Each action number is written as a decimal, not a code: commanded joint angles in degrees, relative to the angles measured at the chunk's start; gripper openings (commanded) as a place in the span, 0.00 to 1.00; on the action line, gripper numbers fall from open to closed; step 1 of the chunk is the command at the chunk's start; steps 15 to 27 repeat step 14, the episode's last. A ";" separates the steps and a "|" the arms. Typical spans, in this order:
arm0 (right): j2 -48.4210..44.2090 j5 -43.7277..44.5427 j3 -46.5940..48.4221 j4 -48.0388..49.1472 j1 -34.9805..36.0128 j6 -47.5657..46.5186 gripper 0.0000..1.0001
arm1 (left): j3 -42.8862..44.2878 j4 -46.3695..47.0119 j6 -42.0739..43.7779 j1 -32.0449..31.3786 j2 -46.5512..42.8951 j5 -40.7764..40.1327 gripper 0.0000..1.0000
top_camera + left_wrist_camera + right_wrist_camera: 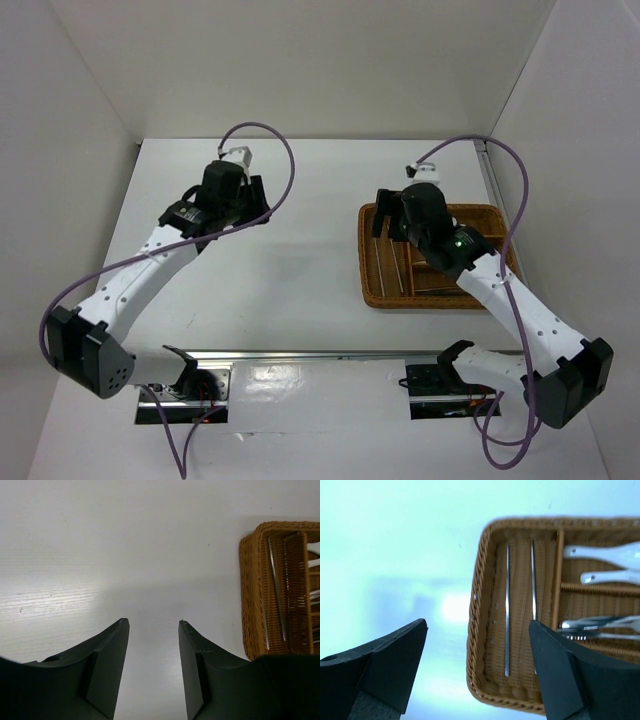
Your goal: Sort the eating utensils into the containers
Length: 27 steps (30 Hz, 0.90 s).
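The brown wicker tray (366, 262) stands on the right of the white table. In the right wrist view its left compartment (477, 605) holds two slim silver utensils (507, 610) lying lengthwise. Two white soup spoons (605, 555) lie in the compartment beside it, and silver cutlery (600, 625) lies below them. My right gripper (477, 623) hangs open over the tray's left rim, nothing between its fingers. My left gripper (152, 622) is open over bare table left of the tray (250, 595), holding nothing. In the top view the left gripper (258, 203) is mid-table and the right gripper (384, 220) is at the tray.
White walls close in the table at the back and both sides. A metal rail (320, 355) with both arm bases runs along the near edge. Purple cables (285, 160) loop above each arm.
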 commanded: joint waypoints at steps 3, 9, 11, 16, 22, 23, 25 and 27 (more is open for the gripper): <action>-3.37 2.17 3.82 6.13 0.42 -3.62 0.91 | -1.44 2.81 3.27 0.27 -7.35 -3.19 0.58; -6.79 0.06 3.13 4.20 0.42 -2.57 1.00 | -7.32 3.95 2.48 0.27 -16.22 -3.72 0.58; -8.89 -2.05 2.60 4.19 0.42 -2.57 1.00 | -9.25 3.95 1.87 0.27 -18.16 -4.24 0.58; -10.75 -2.58 0.84 4.72 0.42 -2.57 1.00 | -10.84 2.81 1.25 0.27 -21.07 -4.86 0.59; -10.75 -2.58 0.84 4.72 0.42 -2.57 1.00 | -10.84 2.81 1.25 0.27 -21.07 -4.86 0.59; -10.75 -2.58 0.84 4.72 0.42 -2.57 1.00 | -10.84 2.81 1.25 0.27 -21.07 -4.86 0.59; -10.75 -2.58 0.84 4.72 0.42 -2.57 1.00 | -10.84 2.81 1.25 0.27 -21.07 -4.86 0.59; -10.75 -2.58 0.84 4.72 0.42 -2.57 1.00 | -10.84 2.81 1.25 0.27 -21.07 -4.86 0.59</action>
